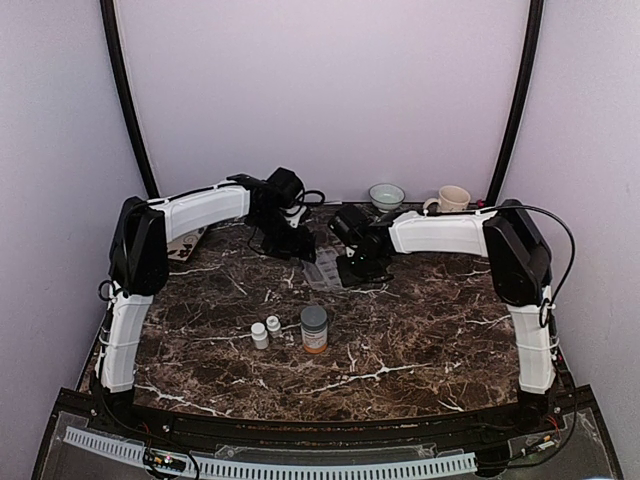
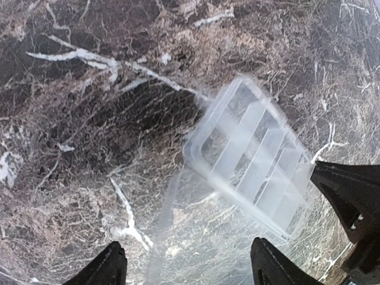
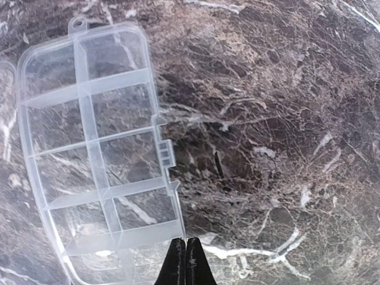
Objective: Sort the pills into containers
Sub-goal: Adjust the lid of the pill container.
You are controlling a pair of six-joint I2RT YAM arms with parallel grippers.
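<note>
The containers are the compartments of one clear pill box (image 1: pixel 324 266) (image 2: pixel 255 160) (image 3: pixel 98 160), lying flat on the dark marble table between both arms. Its clear lid (image 2: pixel 196 231) is swung open and rests on the table beside it. My left gripper (image 2: pixel 190 267) (image 1: pixel 285 238) is open above that lid, one finger on each side of it. My right gripper (image 3: pixel 185 261) (image 1: pixel 352 266) is shut, its tips at the box's near right corner. No pills show clearly; whether the pale spot (image 3: pixel 104 253) in the nearest compartment is a pill, I cannot tell.
Two small white bottles (image 1: pixel 260 335) (image 1: pixel 273 325) and an orange bottle with a grey cap (image 1: pixel 314 330) stand mid-table, nearer the arm bases. A bowl (image 1: pixel 386 195) and a mug (image 1: pixel 452 199) sit at the back edge. The right gripper's black body (image 2: pixel 350 202) is close to the left gripper.
</note>
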